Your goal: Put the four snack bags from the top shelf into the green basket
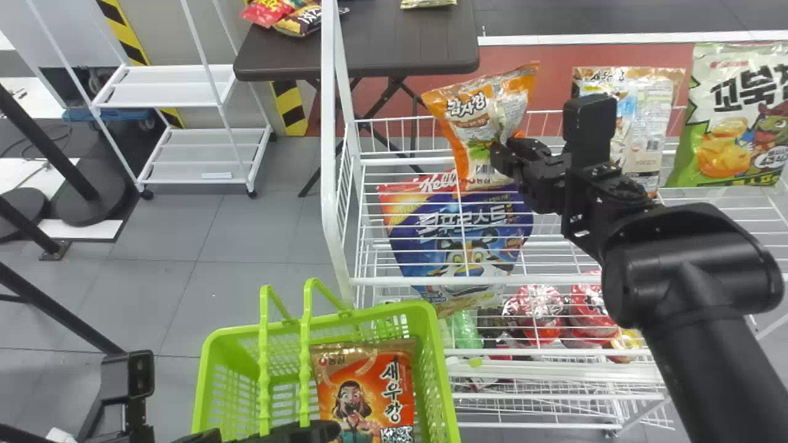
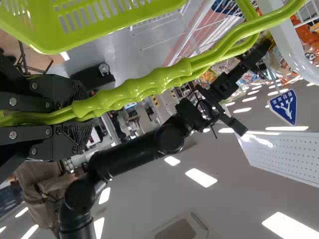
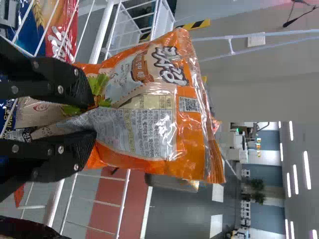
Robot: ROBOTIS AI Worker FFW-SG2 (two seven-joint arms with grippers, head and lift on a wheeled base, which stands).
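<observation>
The right gripper pinches a near-upright orange snack bag above and to the right of the green basket, whose handles the left gripper clasps.

Between the snack bag in the right gripper and the green basket stands the shelf's white post, with white wirework below the bag. A gap opens between that bag and the brown-topped bag. The handles rise over the basket's left part; right of them, an orange bag takes up room inside.
</observation>
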